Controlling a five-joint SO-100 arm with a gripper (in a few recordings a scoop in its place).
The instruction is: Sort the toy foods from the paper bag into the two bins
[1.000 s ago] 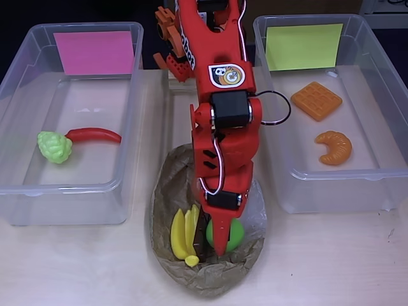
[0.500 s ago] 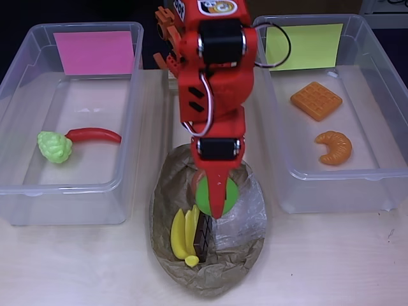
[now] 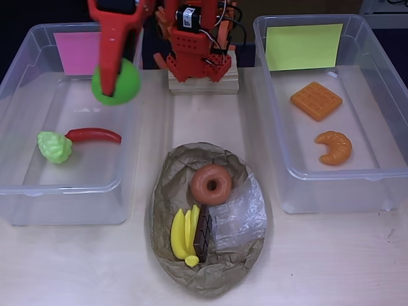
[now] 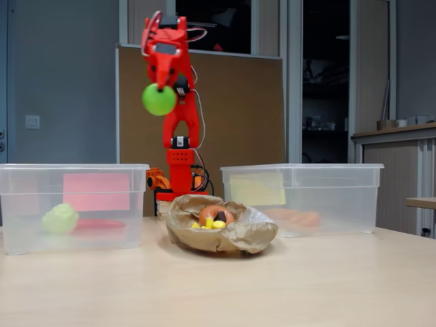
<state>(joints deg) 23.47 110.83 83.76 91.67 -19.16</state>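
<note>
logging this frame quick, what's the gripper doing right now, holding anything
Gripper: closed on the green apple, held high over the bin with the pink label.

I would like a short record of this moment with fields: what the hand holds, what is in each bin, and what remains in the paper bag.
hand: shut on the green apple, raised high above the pink-label bin
pink-label bin: pale-green grapes, red chili
yellow-green-label bin: orange waffle, orange croissant
paper bag: brown donut, yellow banana, brown chocolate bar
</note>
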